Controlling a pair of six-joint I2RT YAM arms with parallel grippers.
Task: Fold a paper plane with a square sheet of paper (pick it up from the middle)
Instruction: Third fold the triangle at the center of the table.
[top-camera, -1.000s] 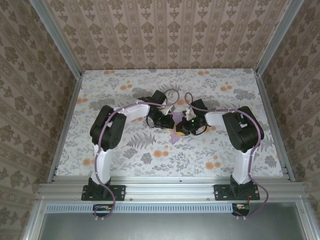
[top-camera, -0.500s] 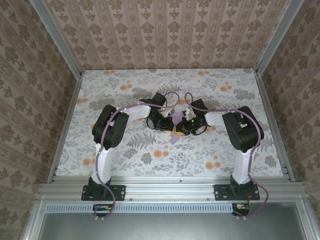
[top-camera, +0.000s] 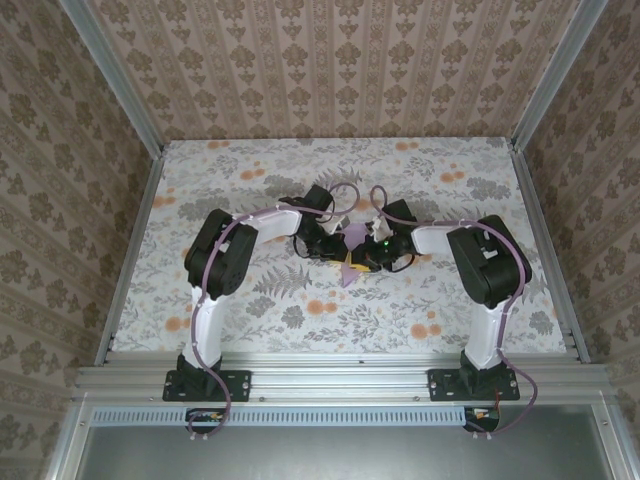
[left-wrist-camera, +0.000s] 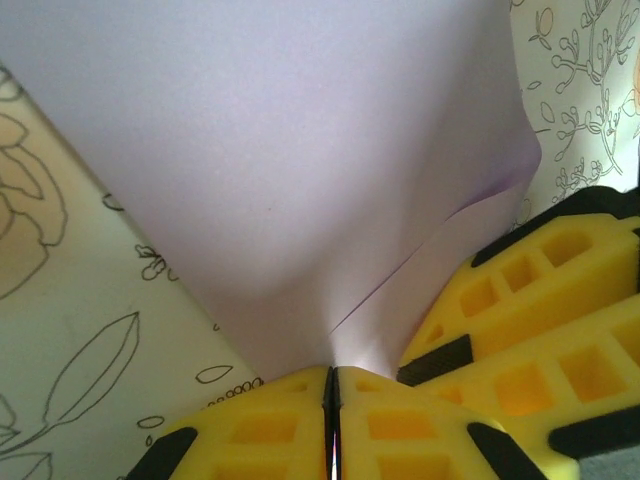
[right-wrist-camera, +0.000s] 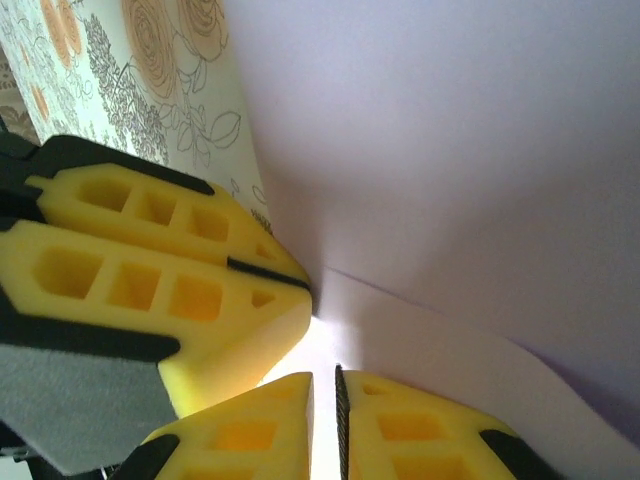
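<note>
Top view: both arms fold inward, the left gripper (top-camera: 333, 243) and right gripper (top-camera: 365, 255) meeting mid-table over the floral-patterned tabletop (top-camera: 250, 320). The thin pale lilac paper sheet (top-camera: 351, 240) sits between them, creased, its tip pointing near. Patterned wallpaper walls (top-camera: 330, 70) stand left, right and far.

Left wrist: the left gripper's yellow jaws are pressed together, pinching the sheet's edge.

Right wrist: the right gripper's jaws are nearly together with a thin bright slit between them; cannot tell whether they grip the sheet.
</note>
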